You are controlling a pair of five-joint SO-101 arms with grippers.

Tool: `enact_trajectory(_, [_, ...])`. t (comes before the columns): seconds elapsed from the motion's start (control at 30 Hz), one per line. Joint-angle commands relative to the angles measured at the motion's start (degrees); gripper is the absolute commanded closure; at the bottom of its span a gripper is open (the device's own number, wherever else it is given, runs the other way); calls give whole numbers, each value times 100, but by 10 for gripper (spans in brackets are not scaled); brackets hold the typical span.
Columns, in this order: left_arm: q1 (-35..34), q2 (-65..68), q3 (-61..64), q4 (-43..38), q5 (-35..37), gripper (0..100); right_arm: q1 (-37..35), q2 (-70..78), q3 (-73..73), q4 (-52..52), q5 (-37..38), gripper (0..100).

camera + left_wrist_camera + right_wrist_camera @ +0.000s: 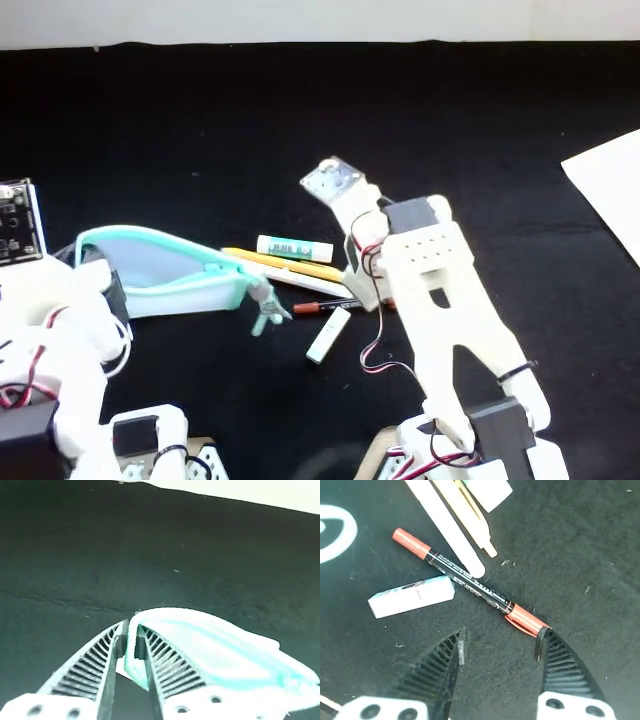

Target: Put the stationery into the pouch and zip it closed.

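The teal pouch (160,268) lies open at the left, its zipper pull (268,312) hanging off its right end. My left gripper (129,641) is shut on the pouch (220,652) at its rim. To the pouch's right lie a glue stick (293,248), a yellow pencil (285,265), a red-and-black pen (320,306) and a white eraser (328,334). My right gripper (501,647) stands open just above the pen (470,582), one fingertip close to its red end. A white stick (447,527) and the pencil (470,515) lie beyond the pen, the eraser on its near side.
A white sheet (610,190) lies at the table's right edge. The black board at the far left is the camera board on my left arm. The far half of the black tablecloth (300,110) is bare.
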Motion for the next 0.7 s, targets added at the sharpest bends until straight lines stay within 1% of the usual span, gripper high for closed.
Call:
enact_trajectory(0.0, [-268, 66, 338, -9, -220, 994, 40, -189, 567, -382, 721, 779])
enact_trajectory(0.03, [-330, 66, 338, -9, -237, 994, 4, -215, 752, -444, 826, 779])
enact_trajectory(0.07, [-365, 66, 338, -9, -237, 994, -92, -224, 848, -444, 668, 779])
enact_trajectory(0.1, [-382, 66, 347, -9, -237, 994, -189, -224, 760, -444, 281, 779])
enact_trajectory(0.13, [-382, 66, 347, -9, -237, 994, -295, -224, 602, -418, -255, 779])
enact_trajectory(0.23, [-382, 66, 347, -9, -237, 994, -629, -163, 171, -277, -2347, 779])
enact_trajectory(0.3, [-382, 66, 347, -9, -246, 994, -857, -163, 136, -268, -3420, 779])
enact_trajectory(0.37, [-382, 66, 347, -18, -246, 994, -1182, -163, 136, -233, -4193, 779])
enact_trajectory(0.43, [-382, 66, 347, -18, -246, 994, -1481, -163, 136, -145, -4642, 779])
enact_trajectory(0.47, [-382, 66, 347, -18, -246, 994, -1622, -154, 136, -154, -4738, 779])
enact_trajectory(0.57, [-382, 66, 338, -18, -246, 994, -1895, -145, 242, -163, -4800, 779])
enact_trajectory(0.67, [-382, 66, 338, -18, -246, 994, -1930, -145, 813, -673, -4800, 779])
